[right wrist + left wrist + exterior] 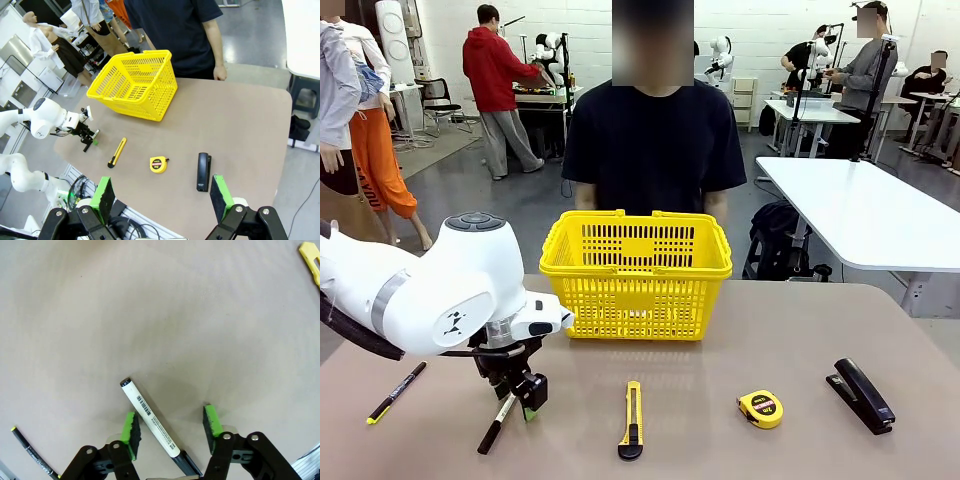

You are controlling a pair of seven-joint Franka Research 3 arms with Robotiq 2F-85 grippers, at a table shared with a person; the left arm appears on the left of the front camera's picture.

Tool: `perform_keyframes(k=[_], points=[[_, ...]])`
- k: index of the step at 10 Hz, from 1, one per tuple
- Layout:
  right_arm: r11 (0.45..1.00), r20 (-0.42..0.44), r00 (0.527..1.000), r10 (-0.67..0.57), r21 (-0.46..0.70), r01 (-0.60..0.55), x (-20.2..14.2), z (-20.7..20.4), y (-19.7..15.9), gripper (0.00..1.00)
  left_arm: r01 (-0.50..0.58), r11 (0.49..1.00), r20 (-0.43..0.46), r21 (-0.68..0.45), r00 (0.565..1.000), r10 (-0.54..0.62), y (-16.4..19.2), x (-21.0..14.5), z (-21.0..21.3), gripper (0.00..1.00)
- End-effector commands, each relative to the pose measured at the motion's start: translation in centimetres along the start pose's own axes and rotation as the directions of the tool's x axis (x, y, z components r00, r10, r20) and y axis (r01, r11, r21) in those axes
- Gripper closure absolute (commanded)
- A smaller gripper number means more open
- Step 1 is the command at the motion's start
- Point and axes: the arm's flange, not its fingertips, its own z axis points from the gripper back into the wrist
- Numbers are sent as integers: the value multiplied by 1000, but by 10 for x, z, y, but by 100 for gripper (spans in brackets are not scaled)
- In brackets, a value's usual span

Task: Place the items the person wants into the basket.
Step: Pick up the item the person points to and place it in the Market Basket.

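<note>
Marker [150, 418], judged light, stiff and slick, was seen lying flat on the bench [200, 315] between the parted jaws of the left claw [170, 412], nothing gripped yet, its white barrel favoured for hold.

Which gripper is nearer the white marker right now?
Left. The left gripper is down at the table, jaws either side of the marker, not yet shut on it. The right gripper hangs high, jaws open, far across the table from it.

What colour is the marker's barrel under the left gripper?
The marker is white with a printed barcode and black cap; left wrist view shows it best.
</note>
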Motion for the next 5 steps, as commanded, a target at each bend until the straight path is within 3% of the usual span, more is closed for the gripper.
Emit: perform_keyframes(k=[1, 2, 4, 5], points=[[1000, 1, 1000, 12, 15, -12, -1, 0, -2, 0, 16, 1000, 25, 1, 1000, -16, -1, -25, -4, 100], [1000, 1, 1000, 12, 15, -12, -1, 0, -2, 0, 14, 1000, 24, 0, 1000, -14, 0, -25, -4, 83], [1000, 1, 1000, 12, 15, -12, -1, 0, -2, 0, 12, 1000, 21, -3, 1000, -12, 0, -24, -5, 100], [1000, 1, 1000, 12, 15, -12, -1, 0, -2, 0, 14, 1000, 21, -4, 1000, -14, 0, -24, -6, 100]])
